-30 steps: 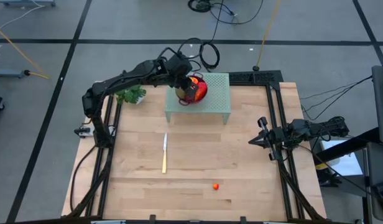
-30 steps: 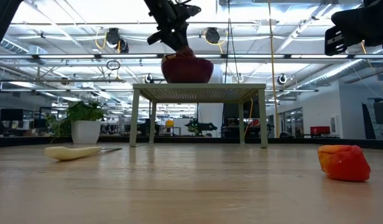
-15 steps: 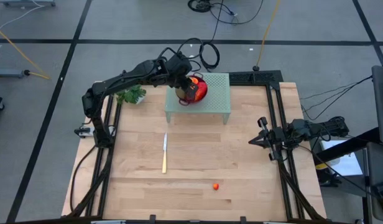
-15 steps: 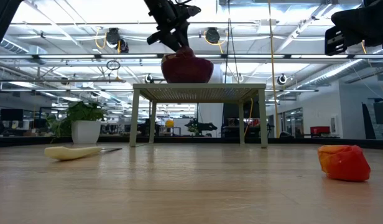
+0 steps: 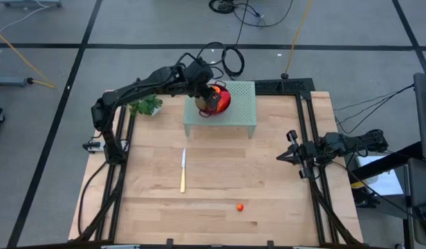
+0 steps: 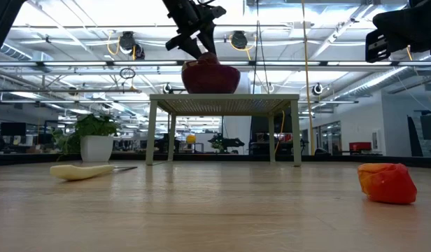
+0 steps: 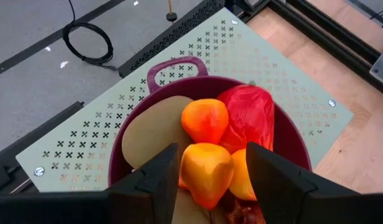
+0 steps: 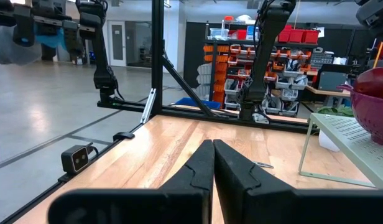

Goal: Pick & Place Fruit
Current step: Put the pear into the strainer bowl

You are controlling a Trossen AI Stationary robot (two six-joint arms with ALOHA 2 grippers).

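Observation:
A dark red bowl (image 5: pixel 223 90) stands on a pale green perforated stand (image 5: pixel 241 114) at the table's far side. In the left wrist view it holds orange-yellow pieces (image 7: pixel 205 119), a red piece (image 7: pixel 253 112) and a tan oval (image 7: pixel 157 130). My left gripper (image 7: pixel 207 180) is open above the bowl, pointing down, its fingers on either side of an orange-yellow piece (image 7: pixel 206 169). One small orange-red fruit (image 5: pixel 240 206) lies on the table near the front edge. My right gripper (image 8: pixel 212 158) is shut and empty at the table's right edge (image 5: pixel 282 157). My left gripper's fingers (image 7: pixel 157 180) stand close on both sides of the orange-yellow piece lying among the fruit in the bowl. Whether they touch it I cannot tell.
A yellow-handled knife (image 5: pixel 183 169) lies on the table left of centre. A potted green plant (image 5: pixel 145 105) stands at the far left beside the stand. Dark rails run along the table's left and right sides.

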